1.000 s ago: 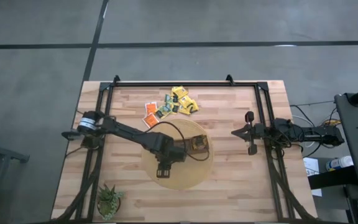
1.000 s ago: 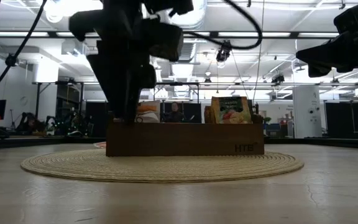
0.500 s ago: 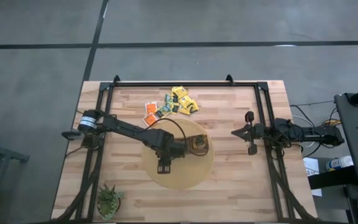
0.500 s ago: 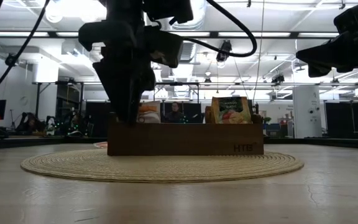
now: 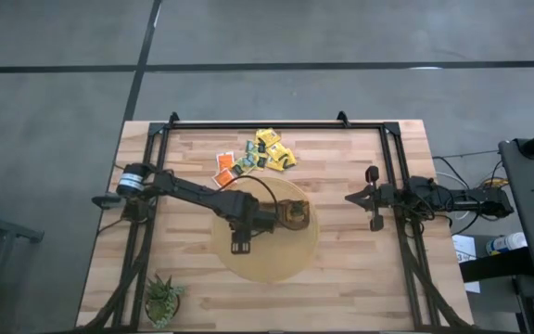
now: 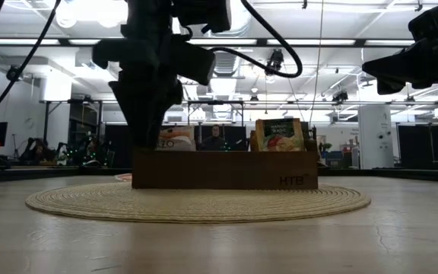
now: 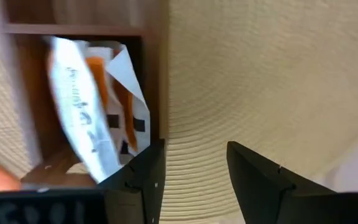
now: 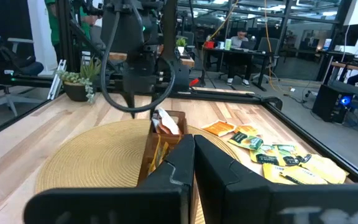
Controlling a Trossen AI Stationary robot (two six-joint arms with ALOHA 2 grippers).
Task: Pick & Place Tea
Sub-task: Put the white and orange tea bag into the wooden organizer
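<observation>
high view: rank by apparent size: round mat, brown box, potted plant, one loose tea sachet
1. Round mat, clearly largest.
2. Brown box, partly hidden under the left arm, so unsure against the plant.
3. Potted plant, looks about alike.
4. Orange tea sachet, smallest.

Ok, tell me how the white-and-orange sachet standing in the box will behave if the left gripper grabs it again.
The white-and-orange sachet leans bent in the box, so it probably flexes rather than staying stiff. It looks thin and flat, so likely very light. Its smooth wrapper may slip between the left gripper fingers, which stand open beside the box wall.
</observation>
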